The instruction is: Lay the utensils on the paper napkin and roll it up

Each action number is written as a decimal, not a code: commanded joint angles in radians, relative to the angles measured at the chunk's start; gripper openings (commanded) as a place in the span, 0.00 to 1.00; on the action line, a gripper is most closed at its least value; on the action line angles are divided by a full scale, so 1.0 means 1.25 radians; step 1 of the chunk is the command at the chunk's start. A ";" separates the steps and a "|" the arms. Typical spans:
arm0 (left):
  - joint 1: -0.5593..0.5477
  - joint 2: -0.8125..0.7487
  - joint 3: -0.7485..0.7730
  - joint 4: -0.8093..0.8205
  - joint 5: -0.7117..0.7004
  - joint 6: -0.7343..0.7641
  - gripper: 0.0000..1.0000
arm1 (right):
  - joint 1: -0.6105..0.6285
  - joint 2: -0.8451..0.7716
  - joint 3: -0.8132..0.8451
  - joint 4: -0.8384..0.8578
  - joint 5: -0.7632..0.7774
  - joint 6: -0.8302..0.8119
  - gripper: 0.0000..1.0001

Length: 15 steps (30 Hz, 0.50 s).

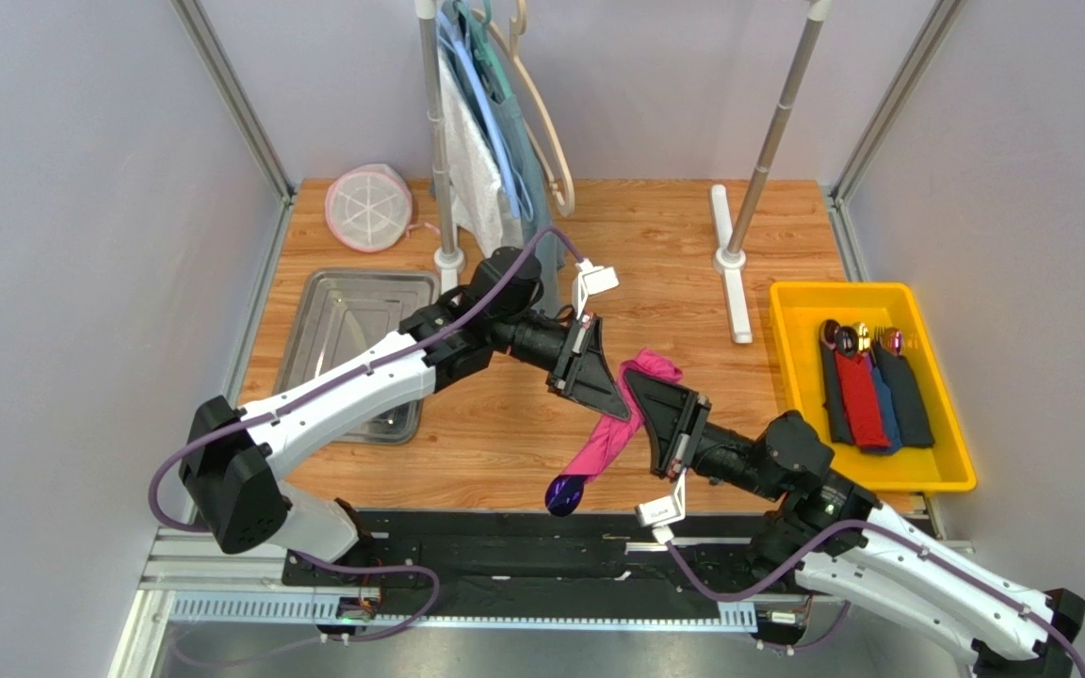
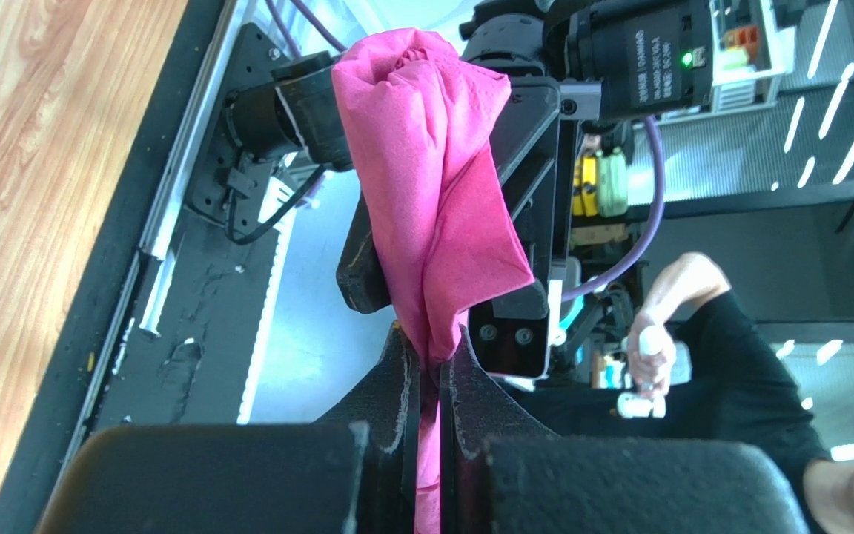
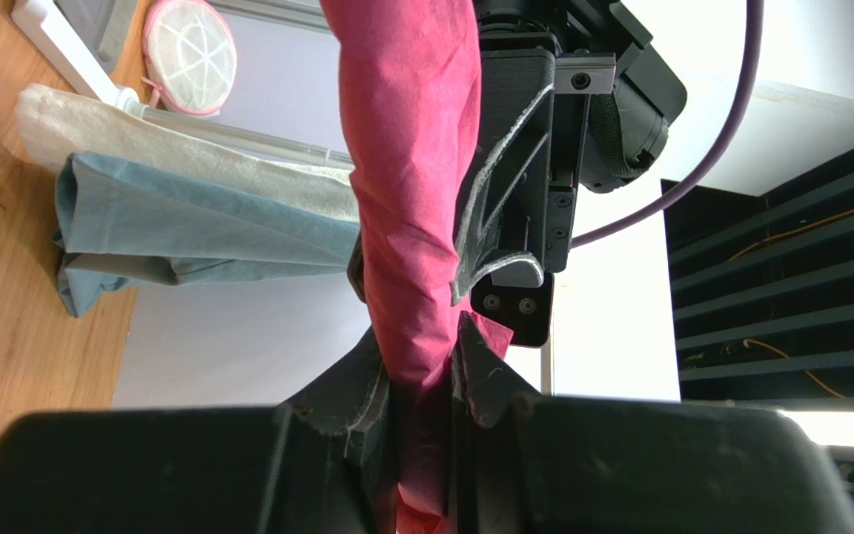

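Nearest, a spoon bowl (image 1: 564, 495) pokes from the rolled paper napkin (image 1: 602, 441), held above the table (image 1: 506, 424). The roll's long axis runs near-left to far-right (a diagonal). The right gripper (image 3: 426, 369) and left gripper (image 2: 434, 365) both clamp its middle from opposite sides.

overhead, two wrist close-ups, shared napkin (image 2: 432, 189)

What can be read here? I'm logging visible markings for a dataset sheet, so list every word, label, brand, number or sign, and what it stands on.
No text can be quoted in any view.
On the black joint motor of the right arm, seen by the left wrist camera: white lettering, sideways, too small to read.
On the paper napkin: plain, no print.
On the yellow tray: no label visible.
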 commanded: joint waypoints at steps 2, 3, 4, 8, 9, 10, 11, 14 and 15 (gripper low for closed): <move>0.032 -0.049 0.016 -0.116 -0.013 0.189 0.00 | 0.000 -0.071 0.063 -0.116 0.053 0.128 0.20; 0.031 -0.050 0.027 -0.137 -0.024 0.236 0.00 | 0.002 -0.081 0.072 -0.179 0.063 0.145 0.25; 0.032 -0.049 0.032 -0.155 -0.026 0.253 0.00 | 0.000 -0.086 0.098 -0.216 0.065 0.187 0.37; 0.037 -0.058 0.045 -0.228 -0.061 0.342 0.00 | 0.000 -0.098 0.184 -0.405 0.049 0.330 0.69; 0.038 -0.058 0.054 -0.240 -0.069 0.363 0.00 | 0.000 -0.095 0.202 -0.471 0.045 0.365 0.72; 0.038 -0.058 0.057 -0.258 -0.078 0.411 0.00 | 0.000 -0.082 0.221 -0.497 0.047 0.403 0.77; 0.039 -0.059 0.058 -0.271 -0.083 0.430 0.00 | 0.000 -0.071 0.261 -0.520 0.050 0.507 0.78; 0.039 -0.059 0.066 -0.303 -0.091 0.523 0.00 | 0.000 0.014 0.359 -0.579 0.078 0.679 0.79; 0.038 -0.060 0.072 -0.312 -0.096 0.546 0.00 | 0.000 0.043 0.392 -0.607 0.086 0.799 0.80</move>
